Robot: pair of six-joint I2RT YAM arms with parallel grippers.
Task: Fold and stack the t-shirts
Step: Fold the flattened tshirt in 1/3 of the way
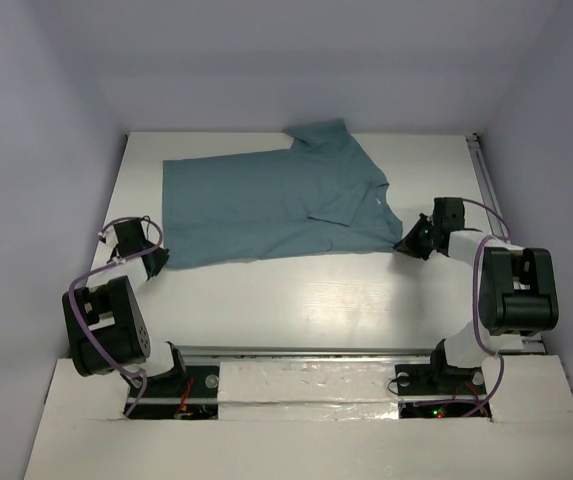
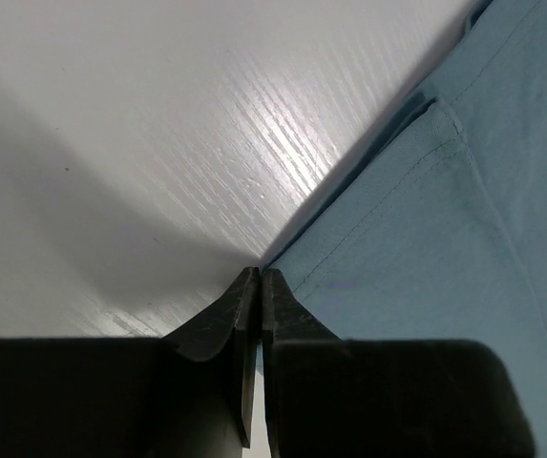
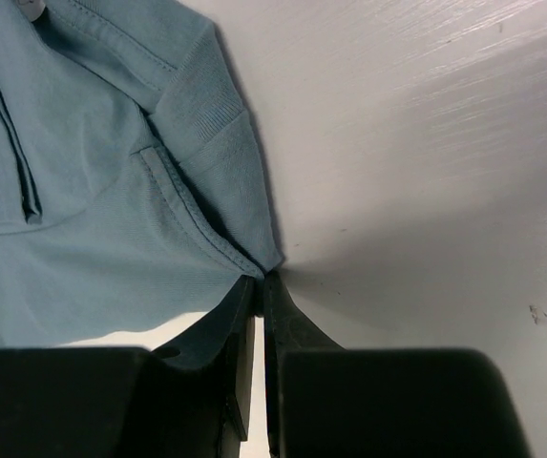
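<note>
Pinching two near corners of the teal t-shirt

T-shirt (image 1: 266, 205) lies spread flat on the far half of the tabletop (image 1: 316, 300). Plain dusty teal-blue, thin cloth, no print. Its hem side is toward the left edge and its neck side toward the right edge. One sleeve (image 1: 321, 132) sticks out to the far edge. The right part is folded over itself, with a crease line running across it.

Left gripper (image 1: 158, 262) sits low at the shirt's near-left corner, close to the left edge of the tabletop. In the left wrist view the jaws are pressed together with only a hairline slit between them. The stitched hem (image 2: 388, 191) corner runs straight into the tips, so it reads as clamped on the cloth corner.

Right gripper (image 1: 406, 243) sits at the shirt's near-right corner, toward the right edge of the tabletop. In the right wrist view the jaws are almost together with a thin gap. The seamed cloth point goes in between the tips, so it has hold of the shirt. A ribbed band (image 3: 206, 100) lies just above that corner.

Writing: a small white tag (image 3: 31, 8) is cut off at the top edge of the right wrist view, and its text is not legible. A tiny white mark shows near the neck in the top view, too small to read.
</note>
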